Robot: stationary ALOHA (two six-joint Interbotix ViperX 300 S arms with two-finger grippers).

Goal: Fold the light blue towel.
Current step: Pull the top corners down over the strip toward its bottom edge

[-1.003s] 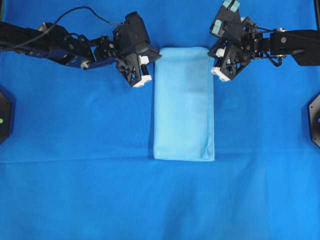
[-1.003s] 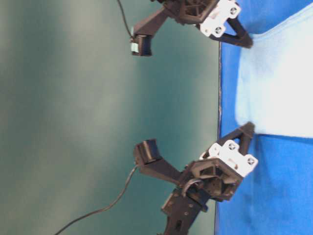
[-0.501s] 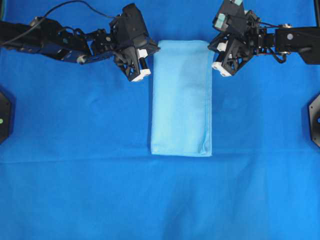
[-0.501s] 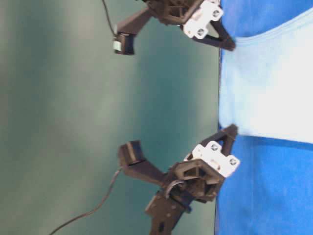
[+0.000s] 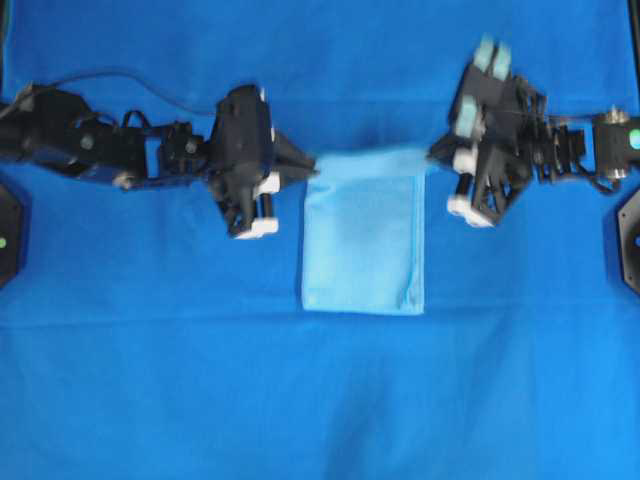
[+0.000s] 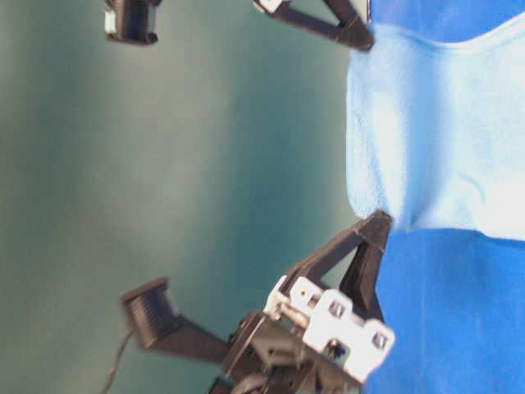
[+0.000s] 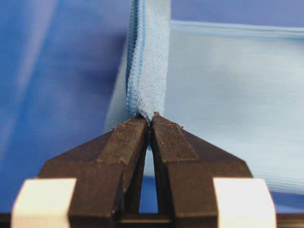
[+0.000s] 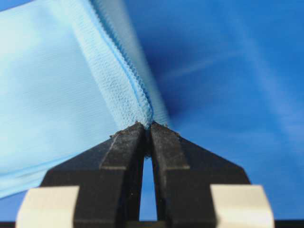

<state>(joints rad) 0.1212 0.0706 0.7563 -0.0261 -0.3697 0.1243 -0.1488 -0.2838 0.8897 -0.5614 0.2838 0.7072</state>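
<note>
Both grippers, left (image 7: 150, 121) and right (image 8: 147, 127), have jaws clamped on the towel's (image 5: 362, 240) far corners, lifted mid-bench. Each pinch is thin; uneven pulling could slip a corner and skew the fold.

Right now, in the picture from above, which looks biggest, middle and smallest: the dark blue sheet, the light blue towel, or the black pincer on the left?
1. Dark blue sheet, biggest by far.
2. Light blue towel.
3. Left pincer, smallest, pinching the towel's corner.
</note>
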